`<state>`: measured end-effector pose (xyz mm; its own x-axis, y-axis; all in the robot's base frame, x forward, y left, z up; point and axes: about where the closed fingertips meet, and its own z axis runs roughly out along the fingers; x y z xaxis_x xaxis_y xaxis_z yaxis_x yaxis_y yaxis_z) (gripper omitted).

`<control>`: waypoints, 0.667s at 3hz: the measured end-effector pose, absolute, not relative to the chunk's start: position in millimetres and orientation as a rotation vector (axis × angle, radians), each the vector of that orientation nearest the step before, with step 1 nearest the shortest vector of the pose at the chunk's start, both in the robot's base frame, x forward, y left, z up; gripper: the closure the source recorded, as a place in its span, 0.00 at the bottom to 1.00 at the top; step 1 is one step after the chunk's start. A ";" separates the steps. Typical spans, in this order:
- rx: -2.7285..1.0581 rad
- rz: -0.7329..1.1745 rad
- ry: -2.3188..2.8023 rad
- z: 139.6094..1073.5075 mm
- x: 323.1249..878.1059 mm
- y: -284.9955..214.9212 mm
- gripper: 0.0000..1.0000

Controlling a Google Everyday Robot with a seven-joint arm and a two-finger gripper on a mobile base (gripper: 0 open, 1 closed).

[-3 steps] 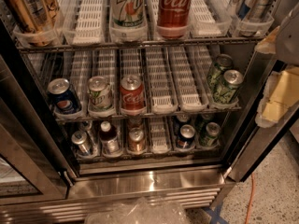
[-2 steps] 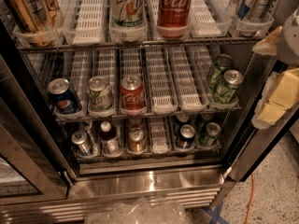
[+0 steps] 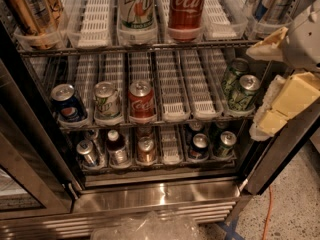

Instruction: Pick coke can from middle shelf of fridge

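The small red coke can (image 3: 142, 102) stands at the front of the middle shelf (image 3: 172, 115), third lane from the left, in the open steel fridge (image 3: 150, 196). A blue Pepsi can (image 3: 68, 104) and a pale green can (image 3: 107, 101) stand to its left. My gripper (image 3: 276, 78), with cream-yellow fingers (image 3: 292, 96), is at the right edge of the fridge opening at middle-shelf height, well to the right of the coke can. It looks open and holds nothing.
A larger red Coca-Cola can (image 3: 186, 8), a 7UP can (image 3: 136, 9) and gold cans (image 3: 31, 11) stand on the upper shelf. Two green cans (image 3: 239, 88) are at the middle shelf's right end. Several cans and bottles fill the lower shelf (image 3: 150, 151). An orange cable (image 3: 266, 219) lies on the floor.
My gripper has moved a little to the left, toward the fridge opening. The cans have not moved.
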<state>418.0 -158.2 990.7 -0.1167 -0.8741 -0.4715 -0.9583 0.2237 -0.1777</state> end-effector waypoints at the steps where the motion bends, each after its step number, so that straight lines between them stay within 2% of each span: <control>1: -1.683 0.233 2.025 990.6 418.0 -158.2 0.00; 2: -1.668 0.381 1.994 969.3 421.9 -145.8 0.00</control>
<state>421.9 -145.8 969.3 -0.1163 -0.8299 -0.5456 -0.9727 0.2062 -0.1063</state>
